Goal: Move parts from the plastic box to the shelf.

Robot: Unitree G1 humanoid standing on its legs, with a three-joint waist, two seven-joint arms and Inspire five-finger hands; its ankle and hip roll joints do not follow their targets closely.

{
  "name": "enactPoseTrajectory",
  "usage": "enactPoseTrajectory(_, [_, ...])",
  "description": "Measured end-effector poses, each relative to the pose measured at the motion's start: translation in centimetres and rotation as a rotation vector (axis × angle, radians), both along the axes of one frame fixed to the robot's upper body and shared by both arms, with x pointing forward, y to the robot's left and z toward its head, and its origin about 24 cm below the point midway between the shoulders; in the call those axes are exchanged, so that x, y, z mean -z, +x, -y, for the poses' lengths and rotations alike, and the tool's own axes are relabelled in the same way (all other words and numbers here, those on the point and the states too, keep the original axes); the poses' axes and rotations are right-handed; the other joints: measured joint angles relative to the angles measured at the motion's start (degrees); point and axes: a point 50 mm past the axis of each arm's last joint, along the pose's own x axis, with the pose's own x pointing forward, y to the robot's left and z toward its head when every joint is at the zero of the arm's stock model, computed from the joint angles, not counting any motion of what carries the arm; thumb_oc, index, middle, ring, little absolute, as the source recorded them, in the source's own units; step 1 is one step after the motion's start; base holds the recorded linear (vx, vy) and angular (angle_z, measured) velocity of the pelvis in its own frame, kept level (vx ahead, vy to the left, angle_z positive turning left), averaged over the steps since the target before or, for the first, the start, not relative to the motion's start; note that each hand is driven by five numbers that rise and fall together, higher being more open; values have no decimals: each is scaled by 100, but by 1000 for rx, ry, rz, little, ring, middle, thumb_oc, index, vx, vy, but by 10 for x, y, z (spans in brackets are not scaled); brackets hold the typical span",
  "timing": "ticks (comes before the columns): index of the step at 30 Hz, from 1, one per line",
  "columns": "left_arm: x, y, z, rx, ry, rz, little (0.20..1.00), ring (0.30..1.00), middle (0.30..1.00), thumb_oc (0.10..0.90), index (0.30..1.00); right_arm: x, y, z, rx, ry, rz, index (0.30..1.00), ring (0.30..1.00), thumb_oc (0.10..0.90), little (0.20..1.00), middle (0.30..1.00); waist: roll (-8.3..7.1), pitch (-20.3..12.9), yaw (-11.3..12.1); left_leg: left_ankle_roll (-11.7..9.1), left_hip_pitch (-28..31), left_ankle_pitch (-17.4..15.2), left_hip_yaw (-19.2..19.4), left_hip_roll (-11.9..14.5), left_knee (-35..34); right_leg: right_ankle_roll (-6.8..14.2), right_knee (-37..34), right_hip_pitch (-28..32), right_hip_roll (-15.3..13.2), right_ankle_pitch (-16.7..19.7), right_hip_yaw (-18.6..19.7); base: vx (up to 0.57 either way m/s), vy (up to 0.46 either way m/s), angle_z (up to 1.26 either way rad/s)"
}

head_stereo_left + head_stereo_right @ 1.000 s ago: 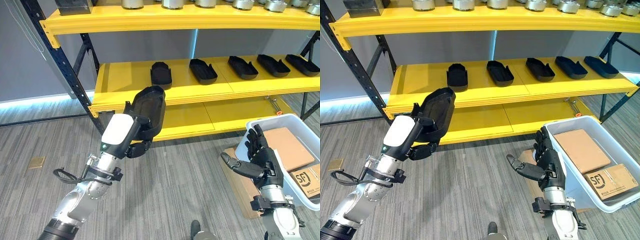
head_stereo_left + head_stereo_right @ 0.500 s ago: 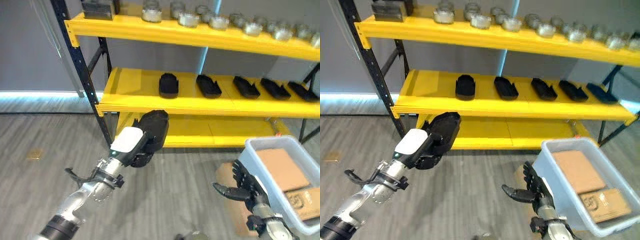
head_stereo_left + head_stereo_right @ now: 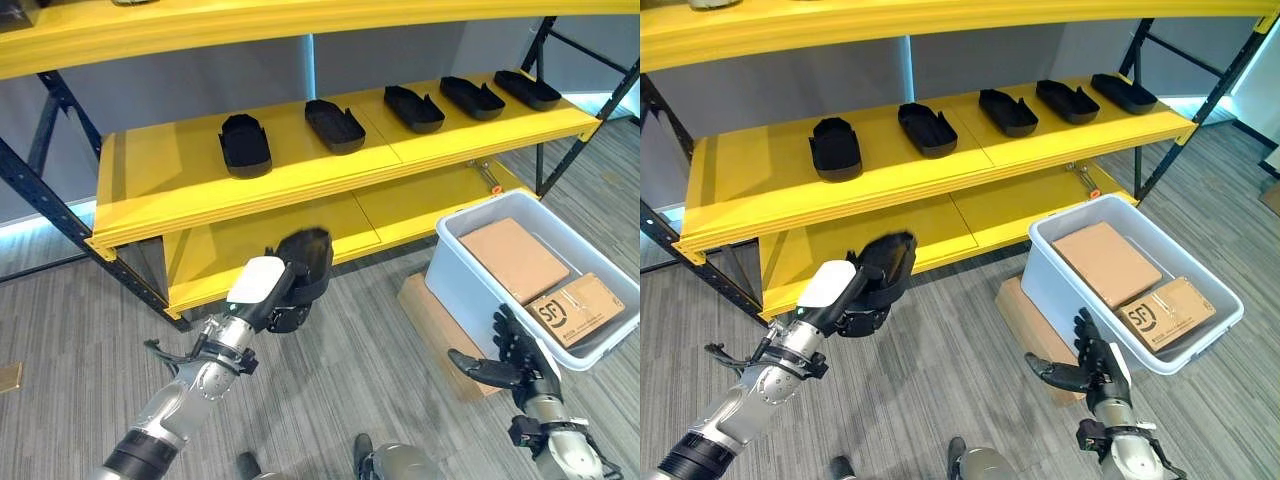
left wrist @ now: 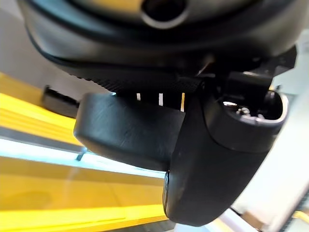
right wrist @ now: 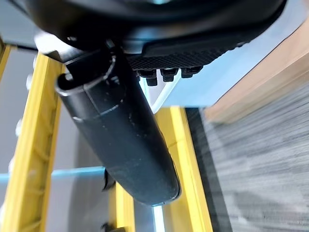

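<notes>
Fingers of the left hand (image 3: 268,296) curl round a black part (image 3: 307,262) so it won't drop, low in front of the shelf (image 3: 150,185) | right hand (image 3: 512,362) fingers spread, holding nothing, beside the plastic box (image 3: 452,274)

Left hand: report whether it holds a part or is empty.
Holding. The left hand has its fingers curled round a black part, carried above the floor before the shelf.

Grey wood-grain floor (image 3: 350,340), grey wall (image 3: 200,85) behind (bluish light strip (image 3: 45,215) at base).
</notes>
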Motion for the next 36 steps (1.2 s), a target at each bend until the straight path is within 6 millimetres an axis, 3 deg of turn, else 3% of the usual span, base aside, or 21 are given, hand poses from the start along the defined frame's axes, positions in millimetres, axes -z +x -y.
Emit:
enactPoseTrajectory(1, [-4, 2, 1, 6, 0, 17, 300, 300, 300, 400, 300, 0, 0, -1, -5, 0, 0, 1000, 1000, 900, 1000, 1000, -15, -12, 3, -69, 126, -287, 62, -227, 15, 208, 103, -35, -236, -63, 94, 102, 100, -12])
enactPoseTrajectory(3, [-11, 6, 1, 7, 7, 41, 300, 300, 300, 400, 300, 3, 0, -9, -41, 11, -9, 1000, 1000, 900, 1000, 1000, -105, -37, 30, 150, 64, -532, 194, -656, 76, 529, -82, -50, -683, 76, 182, 81, 77, -8])
enactPoseTrajectory(7, [-12, 7, -6, -15, 33, 39, 300, 300, 300, 400, 300, 9, 4, -29, -111, 52, -19, 1000, 1000, 900, 1000, 1000, -118, -39, 166, 353, 81, -672, 272, -974, 79, 803, -795, 297, -942, 481, 217, 59, 38, 1])
enactPoseTrajectory(13, [-10, 5, -11, -34, 44, 27, 300, 300, 300, 400, 300, 3, 13, -30, -120, 49, 15, 1000, 1000, 900, 1000, 1000, -144, -40, 226, 361, 91, -679, 262, -963, 53, 832, -1095, 454, -900, 617, 172, 46, 8, 1])
enactPoseTrajectory(19, [-9, 3, -9, -23, 38, 25, 300, 300, 300, 400, 300, 2, 14, -29, -115, 49, 20, 1000, 1000, 900, 1000, 1000, -273, -53, 223, 350, 74, -690, 261, -928, 84, 805, -1119, 448, -879, 641, 179, 55, -12, -2])
enactPoseTrajectory(25, [-14, 8, 2, 21, 49, 41, 300, 300, 300, 400, 300, -6, 29, -33, -138, 62, 66, 1000, 1000, 900, 1000, 1000, -295, -71, 248, 398, -345, -1083, 26, -873, 822, 763, -1042, 419, -948, 630, 133, 106, 99, 9])
enactPoseTrajectory(29, [-18, 12, 8, 46, 53, 57, 300, 300, 300, 400, 300, -15, 32, -37, -159, 62, 103, 1000, 1000, 900, 1000, 1000, -323, -105, 155, 667, -435, -1449, -45, -1415, 1062, 1011, -158, 82, -1444, 427, 163, 90, 220, 21])
enactPoseTrajectory(31, [-19, 15, 11, 55, 58, 64, 300, 300, 300, 400, 300, -16, 35, -40, -167, 69, 113, 1000, 1000, 900, 1000, 1000, -240, -145, 215, 809, -600, -1550, -117, -1462, 1193, 1025, 783, -523, -1600, 445, 434, 55, 226, 6])
enactPoseTrajectory(32, [-19, 15, 12, 56, 60, 68, 300, 300, 300, 400, 300, -11, 31, -45, -165, 93, 99, 1000, 1000, 900, 1000, 1000, -260, -142, 52, 978, -619, -1584, -65, -1645, 1292, 999, 1517, -983, -1693, 840, 765, 90, 198, 7])
enactPoseTrajectory(33, [-18, 15, 11, 55, 66, 66, 300, 300, 300, 400, 300, -10, 32, -49, -166, 103, 98, 1000, 1000, 900, 1000, 1000, -253, -142, 48, 1073, -590, -1661, -40, -1649, 1287, 983, 1848, -1211, -1805, 1051, 804, 299, 77, -21])
enactPoseTrajectory(34, [-14, 13, 8, 47, 69, 49, 300, 300, 300, 400, 300, -6, 27, -51, -176, 107, 74, 1000, 1000, 900, 1000, 1000, -243, -170, 94, 1110, -446, -1652, 165, -1706, 1239, 914, 1925, -1320, -1986, 1060, 622, 228, -18, -42])
enactPoseTrajectory(35, [-14, 12, 6, 41, 70, 53, 300, 300, 300, 400, 300, -4, 24, -52, -176, 111, 66, 1000, 1000, 900, 1000, 1000, -263, -180, 73, 1077, -398, -1777, 182, -1790, 1171, 995, 1673, -1372, -2066, 915, 599, 339, -134, -54])
enactPoseTrajectory(36, [-15, 12, 4, 37, 77, 55, 300, 300, 300, 400, 300, -5, 24, -54, -180, 113, 69, 1000, 1000, 900, 1000, 1000, -264, -183, 91, 1078, -394, -1715, 248, -1846, 1072, 1073, 895, -1284, -2153, 779, 407, 183, -173, -25])
